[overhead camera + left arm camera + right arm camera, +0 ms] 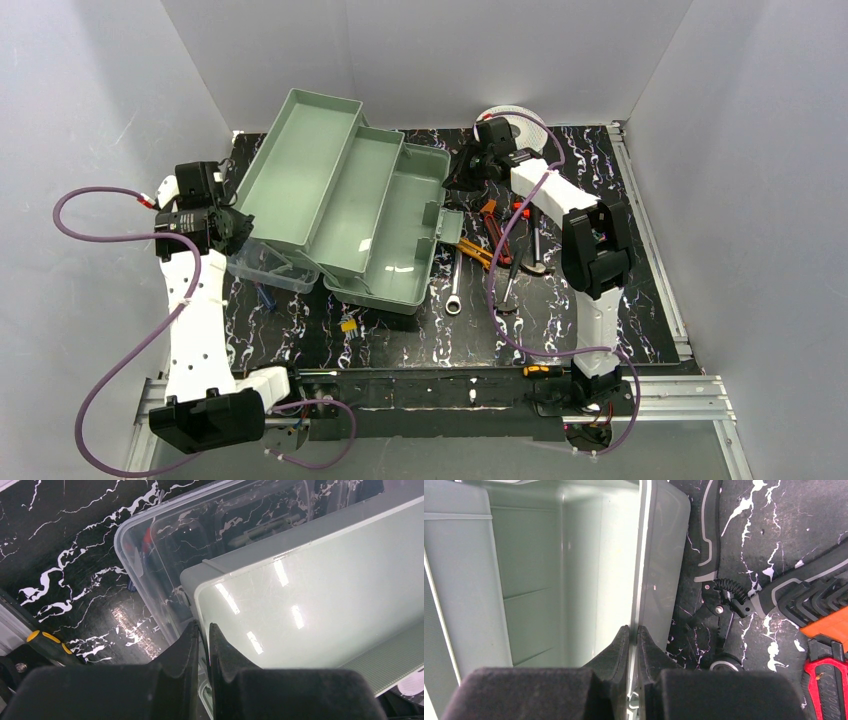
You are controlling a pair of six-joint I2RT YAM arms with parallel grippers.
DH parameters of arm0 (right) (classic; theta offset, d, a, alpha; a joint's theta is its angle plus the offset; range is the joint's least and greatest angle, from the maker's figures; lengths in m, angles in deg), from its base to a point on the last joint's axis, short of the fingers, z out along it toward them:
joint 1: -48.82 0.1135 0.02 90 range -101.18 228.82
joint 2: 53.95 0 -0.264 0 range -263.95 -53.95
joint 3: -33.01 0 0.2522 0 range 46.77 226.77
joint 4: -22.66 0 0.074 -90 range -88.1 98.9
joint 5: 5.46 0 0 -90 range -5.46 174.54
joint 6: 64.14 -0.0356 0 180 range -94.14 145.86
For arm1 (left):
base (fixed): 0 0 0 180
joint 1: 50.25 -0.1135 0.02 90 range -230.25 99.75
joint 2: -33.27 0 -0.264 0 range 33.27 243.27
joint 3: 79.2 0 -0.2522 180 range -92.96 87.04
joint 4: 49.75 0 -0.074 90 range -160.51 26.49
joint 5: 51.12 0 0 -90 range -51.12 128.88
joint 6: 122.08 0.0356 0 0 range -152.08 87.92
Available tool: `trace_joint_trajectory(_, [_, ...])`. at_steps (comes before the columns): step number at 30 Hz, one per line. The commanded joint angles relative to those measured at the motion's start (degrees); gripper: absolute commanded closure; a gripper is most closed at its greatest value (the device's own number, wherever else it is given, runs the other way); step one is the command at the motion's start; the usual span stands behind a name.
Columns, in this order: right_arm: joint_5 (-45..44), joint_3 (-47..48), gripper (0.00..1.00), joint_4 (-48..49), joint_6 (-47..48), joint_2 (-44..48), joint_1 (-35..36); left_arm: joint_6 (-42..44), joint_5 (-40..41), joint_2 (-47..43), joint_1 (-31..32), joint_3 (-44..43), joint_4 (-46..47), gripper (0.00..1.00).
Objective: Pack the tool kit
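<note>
The open grey-green plastic toolbox (395, 235) sits left of centre on the black marbled counter (400, 345), and its trays and body are bare. The left fingers (201, 642) pinch its left tray rim, and the right fingers (633, 635) pinch its right wall. The silver wrench (454, 285) and orange-handled pliers (478, 252) lie outside on the right, so packing looks not yet begun.

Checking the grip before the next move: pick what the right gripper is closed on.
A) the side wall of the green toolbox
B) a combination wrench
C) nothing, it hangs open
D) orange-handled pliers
A: in the right wrist view the right gripper pinches the upright rim of the green toolbox, one finger on each side, while the combination wrench lies apart from it.
</note>
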State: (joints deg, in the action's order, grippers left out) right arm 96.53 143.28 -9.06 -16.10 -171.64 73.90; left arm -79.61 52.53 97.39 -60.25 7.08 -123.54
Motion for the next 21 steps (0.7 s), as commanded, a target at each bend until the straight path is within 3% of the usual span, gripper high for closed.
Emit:
trace_joint_trajectory(1, [2.1, 1.0, 0.94, 5.3, 1.2, 1.9, 0.3, 4.7, -2.4, -0.2, 0.3, -0.6, 7.2, 0.97])
trace_joint_trajectory(10, [4.7, 4.9, 0.94, 5.5, 2.2, -1.7, 2.3, 6.9, -4.1, 0.9, -4.9, 0.3, 8.9, 0.96])
trace_joint_trajectory(14, [5.6, 8.3, 0.95, 5.2, 2.7, -3.7, 3.1, 7.5, -4.9, 1.9, -6.3, 0.7, 9.5, 0.90])
trace_joint_trajectory(16, [5.9, 9.8, 0.95, 4.6, 2.4, -4.8, 3.2, 7.3, -5.5, 2.2, -6.6, 1.2, 10.3, 0.77])
trace_joint_trajectory(21, [5.1, 14.4, 0.95, 2.8, 2.7, -7.7, 3.1, 7.4, -8.5, 1.8, -6.8, 2.0, 11.5, 0.21])
